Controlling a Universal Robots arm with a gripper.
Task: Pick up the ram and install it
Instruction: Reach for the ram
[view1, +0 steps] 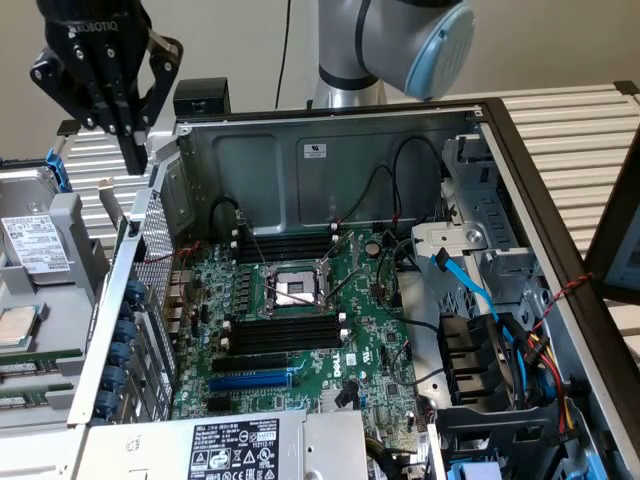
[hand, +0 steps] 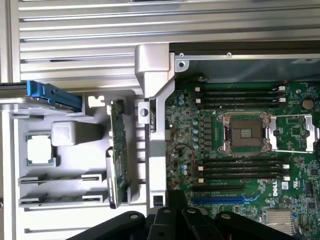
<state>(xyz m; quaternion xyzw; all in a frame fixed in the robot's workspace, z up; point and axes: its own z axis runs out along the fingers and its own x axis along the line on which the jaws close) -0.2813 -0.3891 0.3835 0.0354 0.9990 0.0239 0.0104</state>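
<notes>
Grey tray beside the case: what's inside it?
The ram standing on edge, a CPU chip, a pale block and two long recesses. The gripper is clear of the tray and hides nothing in it.

Robot lab: opened computer case (view1: 300, 180)

In the exterior view the arm (view1: 400, 40) runs off at twelve o'clock, and the hand (view1: 133, 160) loses its upper body there too. The tray (view1: 70, 215) at nine o'clock is cut by the edge. The case (view1: 270, 170) is cropped at six o'clock, and its label (view1: 238, 445) is too small to read. In the wrist view the ram (hand: 117, 147) shows almost edge-on, its chips indistinct.
</notes>
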